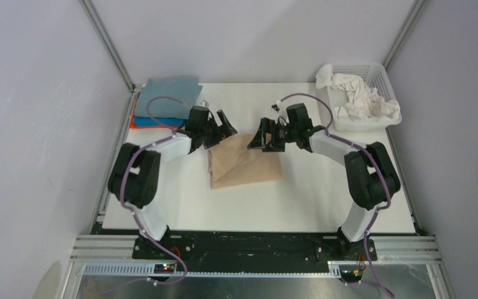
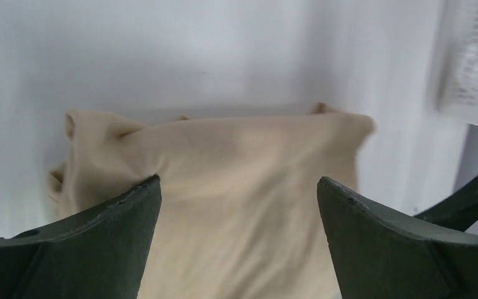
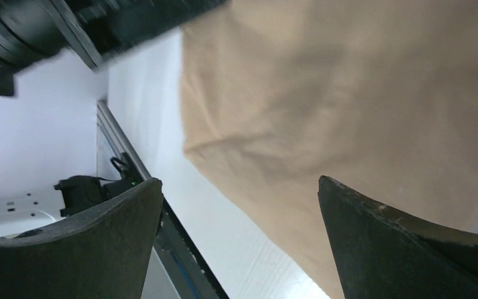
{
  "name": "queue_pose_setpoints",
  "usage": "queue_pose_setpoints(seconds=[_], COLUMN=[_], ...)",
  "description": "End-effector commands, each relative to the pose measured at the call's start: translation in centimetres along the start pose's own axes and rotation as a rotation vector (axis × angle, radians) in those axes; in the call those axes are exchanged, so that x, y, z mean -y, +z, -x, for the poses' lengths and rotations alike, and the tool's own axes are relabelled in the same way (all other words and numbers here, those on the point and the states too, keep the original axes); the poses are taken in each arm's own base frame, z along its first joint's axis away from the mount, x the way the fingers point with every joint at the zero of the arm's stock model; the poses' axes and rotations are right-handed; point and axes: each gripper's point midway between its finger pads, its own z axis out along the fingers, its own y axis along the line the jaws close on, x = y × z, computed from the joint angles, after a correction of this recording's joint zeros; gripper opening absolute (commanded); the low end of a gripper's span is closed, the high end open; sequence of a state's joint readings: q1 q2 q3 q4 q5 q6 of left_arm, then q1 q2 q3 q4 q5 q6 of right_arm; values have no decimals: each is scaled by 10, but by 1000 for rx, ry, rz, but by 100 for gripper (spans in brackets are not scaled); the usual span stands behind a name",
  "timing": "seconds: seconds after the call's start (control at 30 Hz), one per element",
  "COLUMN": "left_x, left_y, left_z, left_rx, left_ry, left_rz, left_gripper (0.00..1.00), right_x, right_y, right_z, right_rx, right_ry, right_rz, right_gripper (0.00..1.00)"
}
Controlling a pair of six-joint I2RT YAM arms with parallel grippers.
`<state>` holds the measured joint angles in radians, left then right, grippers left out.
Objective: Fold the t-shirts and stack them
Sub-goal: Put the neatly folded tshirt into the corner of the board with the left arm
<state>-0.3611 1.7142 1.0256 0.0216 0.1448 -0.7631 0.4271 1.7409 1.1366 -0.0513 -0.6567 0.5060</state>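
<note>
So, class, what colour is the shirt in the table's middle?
Tan shirt; best in left wrist view.

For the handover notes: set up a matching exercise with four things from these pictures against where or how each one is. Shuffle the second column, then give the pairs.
Things
1. tan t-shirt
2. grey-blue t-shirt
3. white basket
4. left gripper

Place or state
A. far right corner of the table
B. open, at the tan t-shirt's far left edge
C. middle of the table
D. far left corner of the table

Pairs: 1-C; 2-D; 3-A; 4-B
</note>
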Motion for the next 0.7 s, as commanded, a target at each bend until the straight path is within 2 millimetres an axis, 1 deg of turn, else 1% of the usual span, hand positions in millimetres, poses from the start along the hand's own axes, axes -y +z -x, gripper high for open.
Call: queue_pose_setpoints(seconds=[0.0, 0.03, 0.07, 0.1, 0.13, 0.17, 0.2, 0.27, 0.3, 0.33, 0.37, 0.4, 0.43, 0.47, 0.5, 0.53, 0.57, 0.6, 0.63, 0.67], left_x=[-45, -48, -56, -59, -61, -61, -60, -52, -42, -36, -22, -13, 0, 6, 20, 23, 37, 36, 47, 47], left_y=[29, 34, 41, 44, 46, 46, 45, 38, 29, 24, 11, 3, -13, -21, -37, -44, -59, -63, -75, -81], left_z=[5, 4, -4, -9, -11, -10, -9, -1, 8, 14, 25, 32, 45, 52, 61, 63, 66, 62, 59, 49], left_rx=[-65, -78, -104, -125, -130, -128, -124, -105, -82, -68, -37, -16, 25, 47, 84, 99, 127, 130, 146, 142], left_ry=[-25, -33, -43, -53, -55, -54, -50, -30, -13, -3, 20, 29, 42, 48, 57, 61, 74, 73, 85, 84], left_rz=[93, 96, 111, 111, 113, 113, 114, 92, 70, 58, 28, 12, -12, -20, -48, -51, -80, -74, -98, -99], left_gripper=[100, 100, 100, 100, 100, 100, 100, 100, 100, 100, 100, 100, 100, 100, 100, 100, 100, 100, 100, 100], right_x=[41, 51, 64, 72, 84, 90, 98, 98, 90, 85, 73, 66, 52, 43, 30, 19, 7, -5, -17, -20], right_y=[13, 14, 17, 17, 18, 17, 15, 8, 2, -1, -10, -14, -22, -25, -31, -30, -32, -28, -25, -23], right_z=[-31, -38, -41, -47, -48, -51, -49, -43, -34, -30, -19, -16, -7, -8, -2, -7, -6, -11, -16, -20], right_rx=[-93, -109, -105, -113, -104, -109, -98, -76, -49, -36, 3, 14, 50, 51, 77, 69, 79, 73, 64, 62], right_ry=[113, 126, 136, 141, 144, 142, 141, 122, 101, 82, 53, 34, 2, -20, -46, -62, -76, -92, -109, -108], right_rz=[-52, -85, -133, -161, -210, -237, -279, -298, -294, -291, -284, -281, -269, -261, -248, -232, -211, -186, -165, -155], right_gripper=[99, 99, 99, 99, 99, 99, 99, 100, 99, 99, 99, 100, 99, 99, 99, 99, 100, 100, 99, 99])
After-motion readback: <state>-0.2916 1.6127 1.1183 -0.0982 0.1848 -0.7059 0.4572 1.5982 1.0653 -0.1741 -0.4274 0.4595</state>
